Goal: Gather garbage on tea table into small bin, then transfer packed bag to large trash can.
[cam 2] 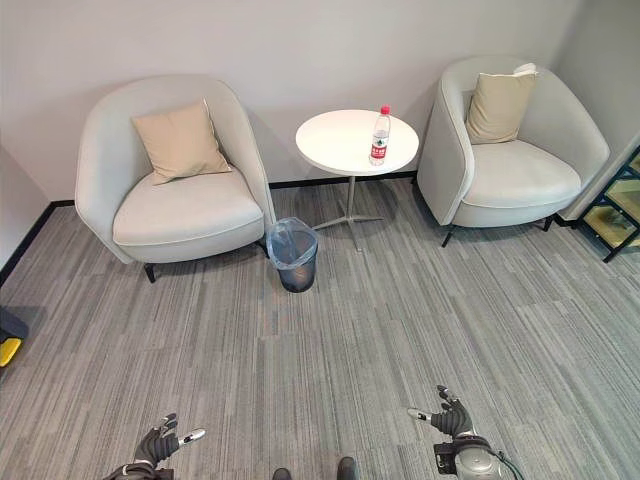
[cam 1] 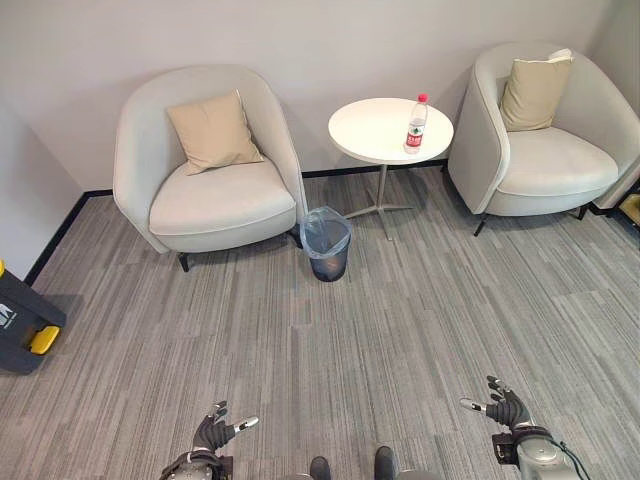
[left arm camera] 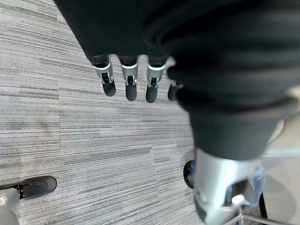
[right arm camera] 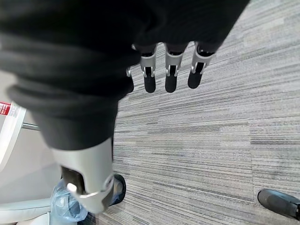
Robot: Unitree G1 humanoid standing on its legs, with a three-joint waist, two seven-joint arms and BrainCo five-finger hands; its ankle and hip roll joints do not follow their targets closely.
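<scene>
Both hands, left (cam 1: pixel 212 430) and right (cam 1: pixel 507 404), relaxed and empty; we should first approach the water bottle (cam 1: pixel 416 124) on the tea table (cam 1: pixel 370 135).

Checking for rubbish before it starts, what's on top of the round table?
One water bottle stands near the right edge of the white table; nothing else lies on top.

Open carpet fills the lower frame; upper centre, the small bin (cam 1: pixel 326 243) stands between armchair (cam 1: pixel 208 160) and round table.
</scene>
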